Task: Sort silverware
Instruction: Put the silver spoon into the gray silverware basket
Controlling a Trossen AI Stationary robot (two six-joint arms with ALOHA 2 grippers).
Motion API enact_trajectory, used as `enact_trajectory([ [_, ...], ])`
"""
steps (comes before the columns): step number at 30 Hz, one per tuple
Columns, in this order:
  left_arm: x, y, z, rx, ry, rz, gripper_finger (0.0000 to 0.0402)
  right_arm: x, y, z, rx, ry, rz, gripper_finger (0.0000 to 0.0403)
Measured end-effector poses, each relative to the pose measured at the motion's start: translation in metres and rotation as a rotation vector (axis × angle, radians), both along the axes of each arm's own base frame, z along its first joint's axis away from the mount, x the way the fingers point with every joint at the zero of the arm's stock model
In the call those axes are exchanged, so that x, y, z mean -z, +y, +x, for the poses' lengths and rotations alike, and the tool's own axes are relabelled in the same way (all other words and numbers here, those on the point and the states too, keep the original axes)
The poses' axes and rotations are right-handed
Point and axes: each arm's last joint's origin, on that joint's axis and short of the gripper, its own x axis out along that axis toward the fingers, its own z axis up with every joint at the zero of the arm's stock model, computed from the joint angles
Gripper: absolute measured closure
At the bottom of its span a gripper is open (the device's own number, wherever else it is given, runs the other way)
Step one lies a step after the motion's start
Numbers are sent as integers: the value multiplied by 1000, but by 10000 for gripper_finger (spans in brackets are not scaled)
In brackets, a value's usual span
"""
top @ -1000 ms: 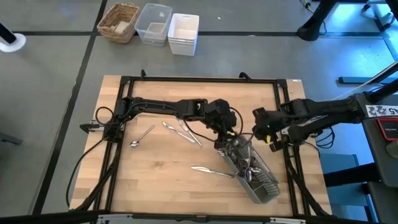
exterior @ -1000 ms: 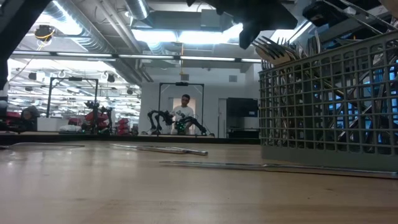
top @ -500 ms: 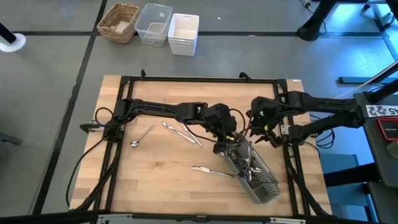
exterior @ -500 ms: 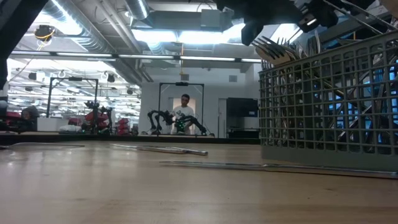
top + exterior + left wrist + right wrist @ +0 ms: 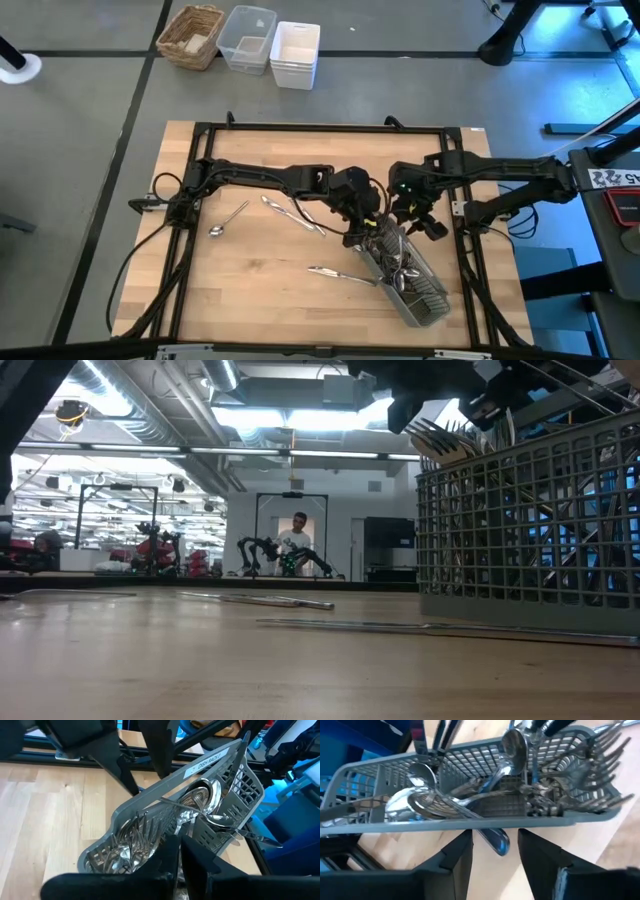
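Pale wooden boards make up the tabletop, ringed by a black frame, with grey floor around it; beyond its far edge stand a wicker basket, a clear plastic tub and a white tub.

At the middle of the boards the left gripper is pinched nearly shut, its tip at the open mouth of the grey slatted caddy, which stands upright. From its wrist view the two dark fingers sit close together just in front of the caddy, with fork tines on one side of them and spoon bowls on the other; whether they pinch a piece cannot be told.

Right beside it, on the side away from the left arm's base, the right gripper hangs over the same mouth of the caddy with its jaws partly open and nothing between them. Its wrist view looks past the parted fingers at the caddy's long wall, spoons and forks packed inside, and one handle poking out between the fingers.

Most silverware fills the caddy. Loose pieces lie on the boards on the left gripper's arm side: a spoon, a crossed pair, and a knife nearer the front edge, touching the caddy. In the low view a person stands far off in the room.
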Motion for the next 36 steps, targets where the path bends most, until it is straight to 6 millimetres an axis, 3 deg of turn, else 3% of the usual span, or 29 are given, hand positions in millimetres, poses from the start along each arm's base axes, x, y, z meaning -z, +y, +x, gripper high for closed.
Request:
enact_trajectory([
  [20,0,0,0,15,-6,21,389,13,2,11,-22,98,99,249],
  [24,0,0,0,15,-6,21,389,16,3,14,-32,109,138,286],
  [30,0,0,0,15,-6,21,389,16,3,14,-37,116,145,382],
  [32,0,0,0,15,-6,21,389,17,3,12,-34,136,150,392],
  [36,0,0,0,15,-7,21,389,17,3,10,-23,164,148,375],
])
